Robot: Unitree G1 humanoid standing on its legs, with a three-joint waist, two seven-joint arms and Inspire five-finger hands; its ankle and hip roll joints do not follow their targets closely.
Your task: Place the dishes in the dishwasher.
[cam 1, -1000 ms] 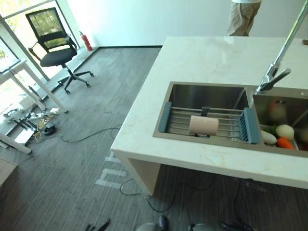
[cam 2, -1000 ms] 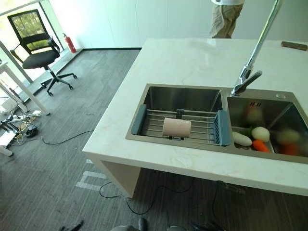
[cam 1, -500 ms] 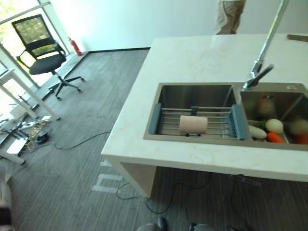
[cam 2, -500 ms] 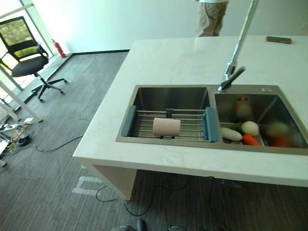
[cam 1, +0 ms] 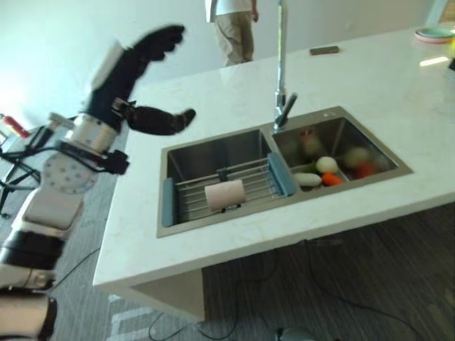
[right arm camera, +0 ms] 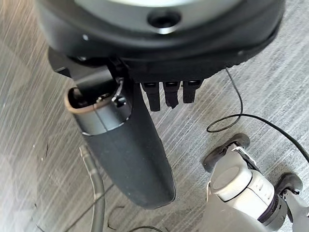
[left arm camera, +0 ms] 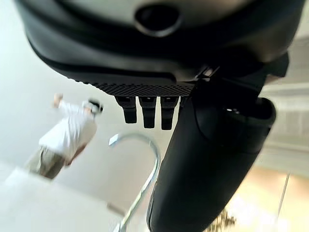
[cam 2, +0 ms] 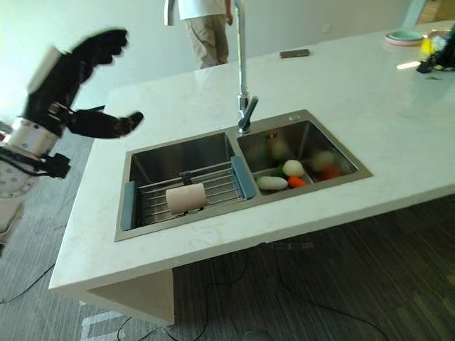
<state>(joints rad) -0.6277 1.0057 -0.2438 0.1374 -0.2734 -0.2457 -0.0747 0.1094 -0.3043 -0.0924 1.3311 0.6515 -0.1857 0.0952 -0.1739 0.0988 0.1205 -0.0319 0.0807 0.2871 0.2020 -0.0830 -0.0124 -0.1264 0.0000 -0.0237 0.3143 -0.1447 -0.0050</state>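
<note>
- Left eye view: the left hand (cam 1: 131, 67) is raised in the air above the far left part of the white counter (cam 1: 213, 92), fingers straight and spread, thumb held out toward the sink, holding nothing.
- A double steel sink (cam 1: 213, 153) is sunk into the counter, with a tall tap (cam 1: 280, 64) behind the divider between its two basins.
- Across the left basin lies a wire rack (cam 1: 192, 195) with blue ends, and a pale cup (cam 1: 225, 193) lies on its side on the rack.
- The cup is well apart from the left hand's fingers, lower and nearer the front edge of the counter; nothing touches it.
- The right basin holds vegetables (cam 1: 316, 174): a white one, a round pale one and an orange one, with more blurred pieces behind.
- At the far right corner of the counter sits a stack of plates (cam 1: 434, 33), well apart from both the sink and the hand.
- A small dark flat thing (cam 1: 324, 50) lies on the counter beyond the tap.
- A person (cam 1: 233, 25) in a white top and beige trousers stands at the far side of the counter.
- Right wrist view: the right hand (right arm camera: 130, 145) hangs over grey striped floor (right arm camera: 270, 87), its fingers relaxed and its thumb straight, empty.
</note>
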